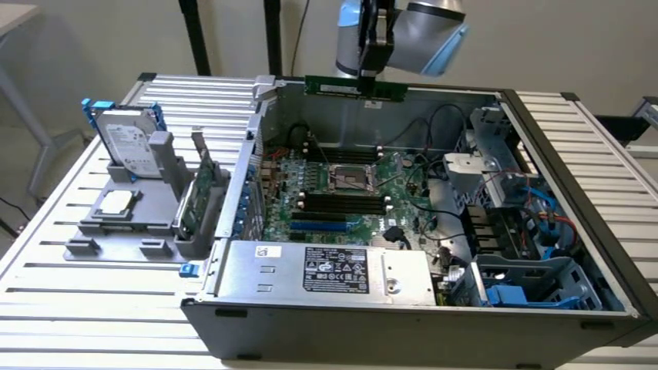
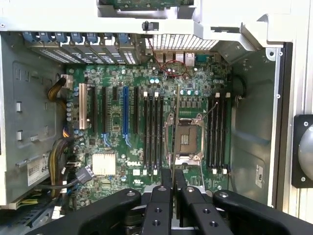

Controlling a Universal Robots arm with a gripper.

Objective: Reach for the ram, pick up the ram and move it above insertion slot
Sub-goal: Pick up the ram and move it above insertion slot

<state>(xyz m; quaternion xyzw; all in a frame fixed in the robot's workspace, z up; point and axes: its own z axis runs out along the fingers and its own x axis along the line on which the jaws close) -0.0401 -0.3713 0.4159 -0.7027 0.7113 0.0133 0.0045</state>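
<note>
Power supply: a silver box with a dark label [image 1: 334, 271] is sitting at the near edge of the open computer case [image 1: 411, 327], which is lying on its side on a slatted metal table [image 1: 82, 308].
Holder: a grey stand [image 1: 134, 223] is resting on the table toward the exterior view's left of the case, carrying a processor chip [image 1: 115, 202] lying flat, a green expansion card [image 1: 200, 202] standing on edge, and a hard drive [image 1: 125, 142] standing upright farther back.
Main board: the green board [image 1: 344, 193] is lying in the floor of the case, with its square processor socket [image 2: 188, 142] flanked by long black memory slots [image 2: 152, 132].
Gripper: the gripper [image 2: 173, 183] is pinching the stick, its black fingers [image 2: 160, 205] pressed against both faces, with a thin edge showing between them in the wrist view.
Ram: the ram [image 1: 356, 88] is hanging level in the air, clamped at its middle, above the inside of the case and well apart from the slots below.
Arm: the grey and blue arm [image 1: 421, 27] is reaching down from above the far side.
</note>
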